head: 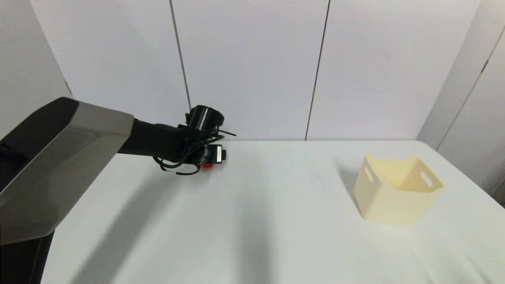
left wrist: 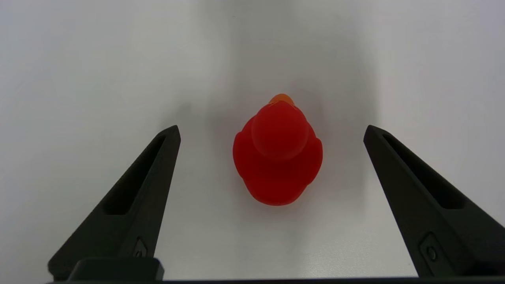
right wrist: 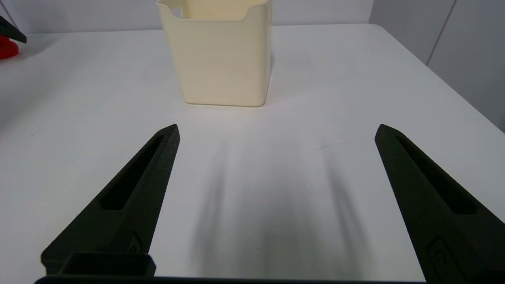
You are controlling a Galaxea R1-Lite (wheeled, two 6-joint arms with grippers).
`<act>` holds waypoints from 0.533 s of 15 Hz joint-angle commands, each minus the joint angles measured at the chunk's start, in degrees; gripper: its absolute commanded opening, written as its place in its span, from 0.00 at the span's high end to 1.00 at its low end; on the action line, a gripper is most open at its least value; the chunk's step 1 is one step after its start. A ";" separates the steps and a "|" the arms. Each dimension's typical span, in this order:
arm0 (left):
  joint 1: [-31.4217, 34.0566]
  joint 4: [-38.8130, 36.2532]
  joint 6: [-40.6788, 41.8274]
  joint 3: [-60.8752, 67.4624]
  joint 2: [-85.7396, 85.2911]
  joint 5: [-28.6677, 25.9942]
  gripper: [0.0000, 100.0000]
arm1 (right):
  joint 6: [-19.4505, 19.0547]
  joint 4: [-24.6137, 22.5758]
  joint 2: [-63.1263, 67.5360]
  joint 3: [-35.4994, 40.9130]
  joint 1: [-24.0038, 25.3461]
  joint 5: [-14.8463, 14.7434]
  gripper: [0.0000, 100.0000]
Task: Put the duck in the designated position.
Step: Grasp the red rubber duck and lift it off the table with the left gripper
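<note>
Near the far edge of the white surface point(head: 252, 221), left of its middle, the left hand point(left wrist: 272, 130) hangs over the duck point(left wrist: 277, 157), pointing down at it. Its two black fingers point(left wrist: 158, 165) are spread wide, one on each side of the small red toy, with bare surface showing between each fingertip and the duck's body, so nothing is gripped. The duck sits upright on the surface, round head on top and an orange beak at the front. From the head view only a sliver of red point(head: 206, 166) shows beneath the left wrist.

Toward the right edge of the surface stands the cream bin point(head: 395, 189), open at the top with slot handles in its walls, well apart from the duck.

Close to the near edge, the right hand point(right wrist: 276, 134) is held low over bare surface, facing the bin, its fingers also spread wide and holding nothing.
</note>
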 commanded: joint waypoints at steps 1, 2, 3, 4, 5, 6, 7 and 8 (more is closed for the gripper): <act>0.02 0.04 -0.45 0.01 0.13 0.29 0.00 | 0.03 -0.02 0.07 0.00 -0.04 0.09 0.00; 0.02 0.04 -1.15 0.01 0.39 0.29 0.00 | 0.03 -0.02 0.07 0.00 -0.04 0.00 0.00; -0.07 -0.05 -2.20 0.01 0.57 0.29 0.00 | 0.03 -0.02 0.07 0.00 -0.04 0.00 0.00; -0.07 -0.05 -2.73 -0.08 0.74 0.38 0.00 | 0.03 -0.02 0.07 0.00 -0.04 0.00 0.00; -0.16 -0.05 -2.82 -0.08 0.74 0.38 0.00 | 0.03 -0.02 0.07 0.00 -0.04 0.00 0.00; -0.33 -0.05 -2.91 0.01 0.83 0.38 0.00 | 0.03 -0.02 0.07 0.00 -0.04 0.00 0.00; -0.42 -0.05 -2.99 0.01 1.09 0.38 0.00 | 0.03 -0.02 0.07 0.00 -0.04 0.00 0.00; -0.51 -0.05 -2.99 0.01 1.18 0.38 0.00 | 0.03 -0.02 0.07 0.00 -0.04 0.00 0.00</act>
